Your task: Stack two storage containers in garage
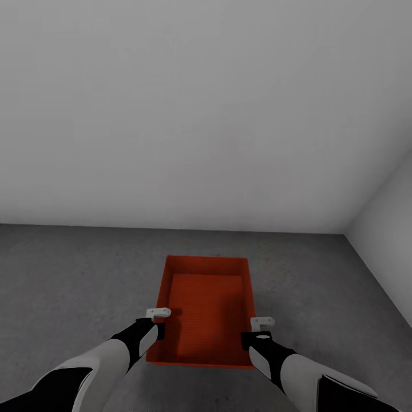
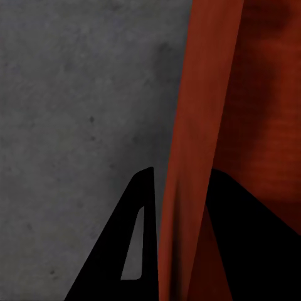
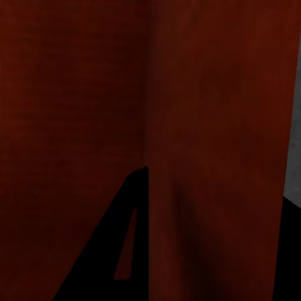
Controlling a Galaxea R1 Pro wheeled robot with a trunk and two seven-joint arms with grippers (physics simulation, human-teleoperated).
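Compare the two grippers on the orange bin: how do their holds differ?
The left gripper is on the bin's left wall, the right gripper on its right wall. The left sits slightly farther along the bin from the robot than the right. In each wrist view, a dark finger stands either side of the wall, so both straddle it. Both sit near the robot's end, above the grey floor.

L wrist cam: orange-red storage container [image 2: 213,125] wall runs edge-on between the two black fingers [image 2: 119,251] of the left gripper [image 2: 185,207], one finger outside over the floor [image 2: 75,113], the other inside the bin. Jaws straddle the wall, pinched onto it. Floor is dark grey mottled concrete; bin interior is finely ribbed w/ shadow patches.
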